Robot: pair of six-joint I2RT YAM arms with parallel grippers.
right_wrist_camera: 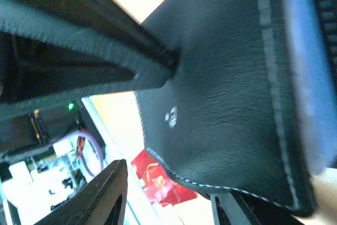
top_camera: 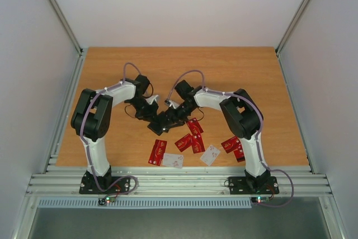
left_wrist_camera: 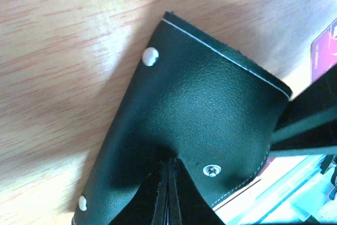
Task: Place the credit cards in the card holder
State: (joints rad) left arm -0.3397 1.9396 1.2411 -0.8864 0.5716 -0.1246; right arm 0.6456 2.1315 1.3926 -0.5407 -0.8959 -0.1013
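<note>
A wooden table (top_camera: 235,71) sits between white walls (top_camera: 168,4), aluminium rails (top_camera: 179,180) along its near edge.

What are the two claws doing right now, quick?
Left claw: closed, pressing on top of the card holder.
Right claw: open, with the card holder between its fingers but not squeezed.

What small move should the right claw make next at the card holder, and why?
Probably close the right claw on the free edge of the card holder. The left claw presses down on it, the right jaws stand apart at that edge, and the holder looks folded shut.
</note>
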